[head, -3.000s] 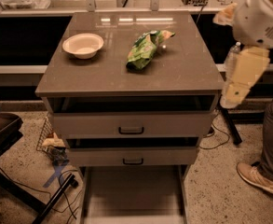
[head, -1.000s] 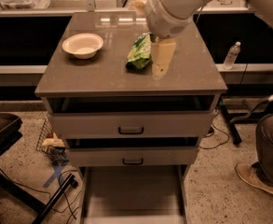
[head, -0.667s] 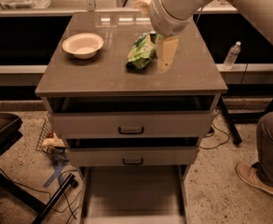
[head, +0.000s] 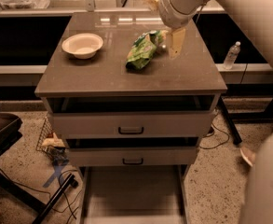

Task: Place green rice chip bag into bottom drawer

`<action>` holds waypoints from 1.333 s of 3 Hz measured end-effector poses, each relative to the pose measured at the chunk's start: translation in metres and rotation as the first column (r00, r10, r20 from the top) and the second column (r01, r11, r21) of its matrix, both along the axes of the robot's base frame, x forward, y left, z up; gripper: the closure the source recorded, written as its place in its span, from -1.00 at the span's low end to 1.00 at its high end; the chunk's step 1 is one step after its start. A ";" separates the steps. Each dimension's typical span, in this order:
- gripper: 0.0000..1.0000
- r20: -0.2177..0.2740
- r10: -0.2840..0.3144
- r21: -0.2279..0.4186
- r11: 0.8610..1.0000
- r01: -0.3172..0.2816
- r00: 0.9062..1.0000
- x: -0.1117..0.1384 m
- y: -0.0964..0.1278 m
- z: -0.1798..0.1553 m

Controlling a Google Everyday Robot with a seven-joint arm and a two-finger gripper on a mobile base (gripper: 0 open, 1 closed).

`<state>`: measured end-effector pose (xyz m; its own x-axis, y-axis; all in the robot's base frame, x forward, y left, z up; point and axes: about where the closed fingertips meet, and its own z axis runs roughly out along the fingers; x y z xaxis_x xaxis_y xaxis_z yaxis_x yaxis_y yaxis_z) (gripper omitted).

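One bag is all I have to move: the green rice chip bag (head: 143, 50) lies flat on the cabinet top (head: 103, 76), right of the bowl (head: 82, 45) and well apart from it. My gripper (head: 175, 42) hangs just beside the bag's right end, touching it or not I cannot say. How far it is open I cannot tell either, and the bag looks not yet lifted. To grasp well, I judge I should come down across the bag's narrow middle and pinch firmly enough that the slick, crinkly film does not slide out. The bottom drawer (head: 131, 192) stands pulled out below the two handled drawers (head: 131, 124), so I should carry the bag forward past the top's front edge before lowering it.
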<state>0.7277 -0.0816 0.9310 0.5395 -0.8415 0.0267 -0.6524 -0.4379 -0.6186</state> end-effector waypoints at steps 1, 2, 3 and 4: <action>-1.00 -0.013 0.009 0.005 1.000 -0.009 1.000 0.032 -0.017 -0.019; -0.96 -0.055 0.074 0.037 0.997 -0.072 0.996 0.065 -0.006 -0.051; -0.51 -0.077 0.139 0.077 0.988 -0.133 0.987 0.073 0.014 -0.068; -0.05 -0.085 0.194 0.112 0.977 -0.184 0.977 0.072 0.034 -0.071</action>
<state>0.8000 -0.0478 0.8596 0.6848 -0.7199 -0.1131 -0.6216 -0.4960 -0.6063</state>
